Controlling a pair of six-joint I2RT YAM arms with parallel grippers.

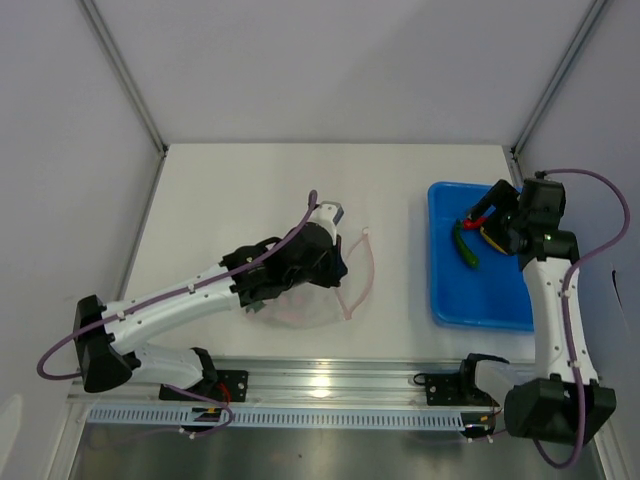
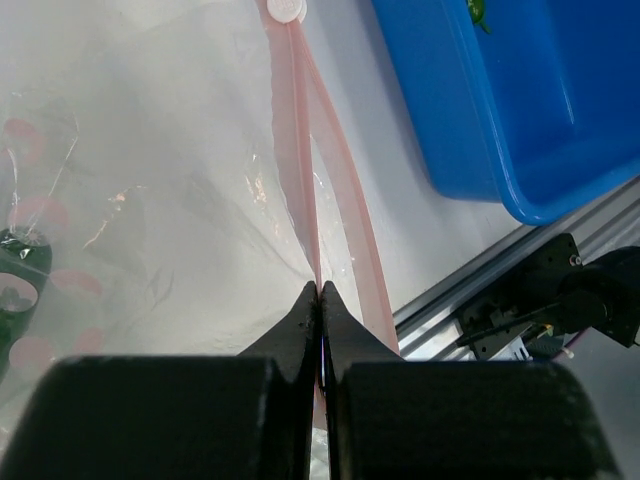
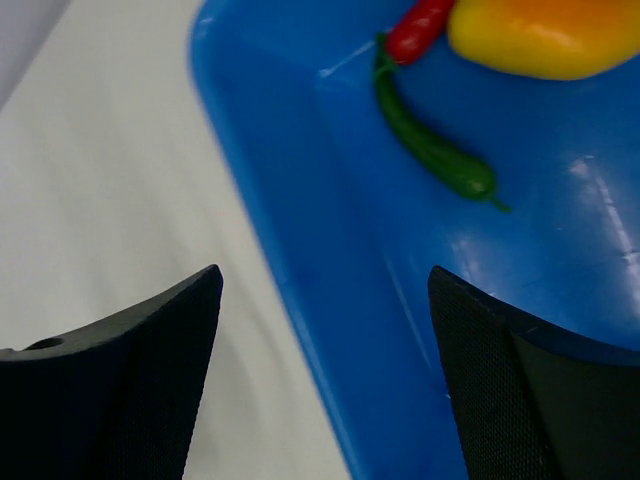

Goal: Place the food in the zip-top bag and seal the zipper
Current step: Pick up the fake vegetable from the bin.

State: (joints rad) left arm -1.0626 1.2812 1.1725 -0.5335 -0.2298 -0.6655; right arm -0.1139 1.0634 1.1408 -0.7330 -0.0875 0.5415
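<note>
Left gripper [image 2: 319, 292] had its jaws clenched on the zipper [image 2: 300, 150] of the zip-top bag [image 2: 180, 200] on the counter [image 1: 250, 190]. A dark green piece [image 2: 20, 285] seen through the plastic was cut off. Right gripper [image 3: 325, 275] had its jaws released above the blue bin [image 3: 300, 200], where the red chili [image 3: 420, 28] and yellow piece [image 3: 540, 40] were cropped.

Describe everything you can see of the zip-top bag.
The bag is clear, crinkly plastic with faint pink round prints. It lies on the white table, left of the blue bin and apart from it. Its pink zipper runs along the mouth, and the two strips part, so it is unsealed. The left gripper is shut on the zipper, seemingly on one strip. A dark green piece shows through the plastic.
</note>
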